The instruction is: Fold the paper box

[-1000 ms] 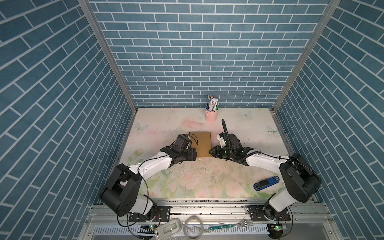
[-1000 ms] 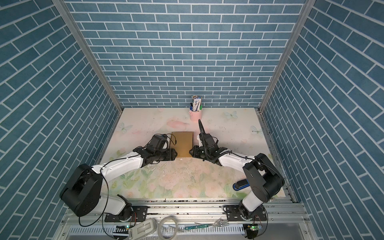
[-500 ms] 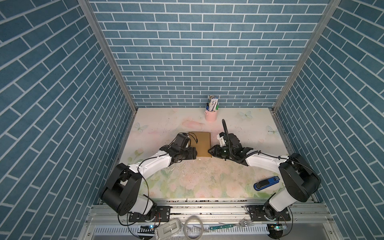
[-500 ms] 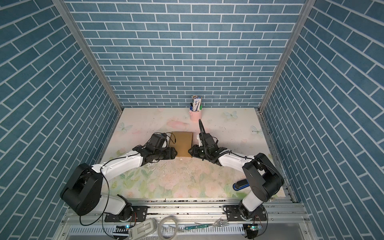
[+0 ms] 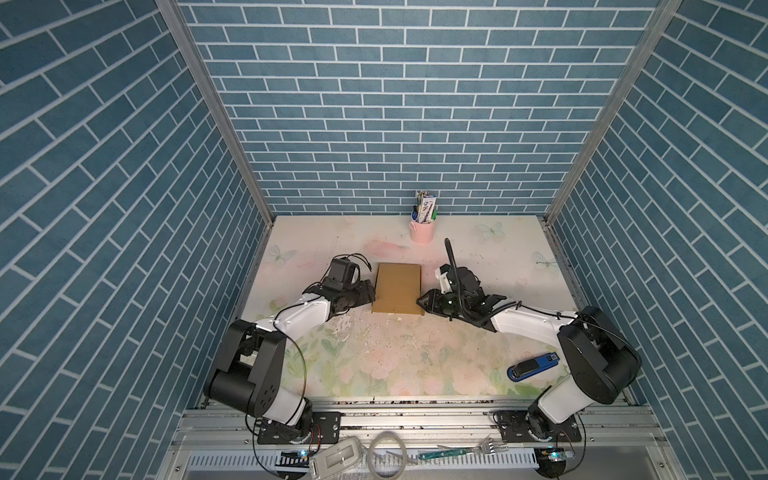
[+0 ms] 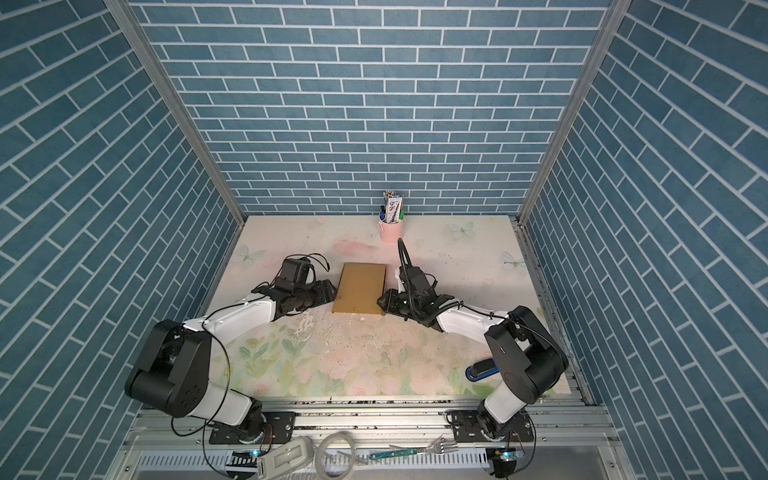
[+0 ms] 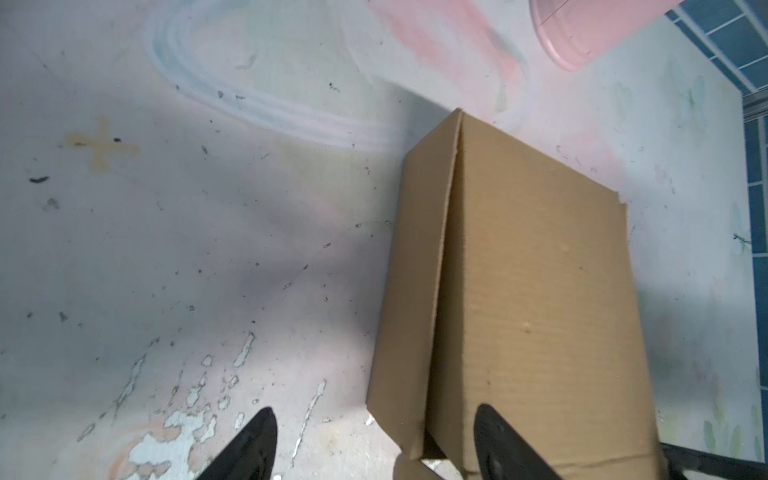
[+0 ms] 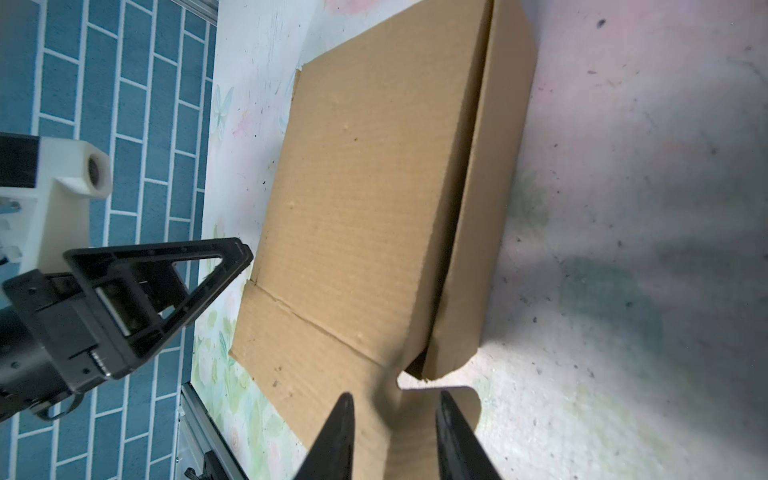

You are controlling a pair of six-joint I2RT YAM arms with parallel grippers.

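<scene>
The paper box (image 5: 397,289) sits near the middle of the floral table (image 5: 374,365), between the 2 arms, with its long sides facing the grippers. It already has the shape of a shallow closed mailer: both top views show a flat brown lid panel lying down over the body. The left wrist view shows 1 side wall standing upright under that lid, with a thin dark seam where the two meet.

The job looks mostly done but not finished. In the right wrist view, the end of the paper box (image 8: 365,187) nearest the robot shows a crease line. Beyond it a front flap with a rounded ear lies out flat and is not yet tucked in, and a dark gap opens at that corner between lid and wall. By my reading, what is left is folding this flap down, pushing its ears into the body and pressing the lid shut.

The left gripper (image 7: 374,409) is spread wide at the near left corner, 1 finger over the lid and 1 over bare table, holding nothing. The right gripper (image 8: 395,395) stands partly spread over the loose flap, with cardboard showing between its fingers. I cannot tell whether it touches the flap.
</scene>
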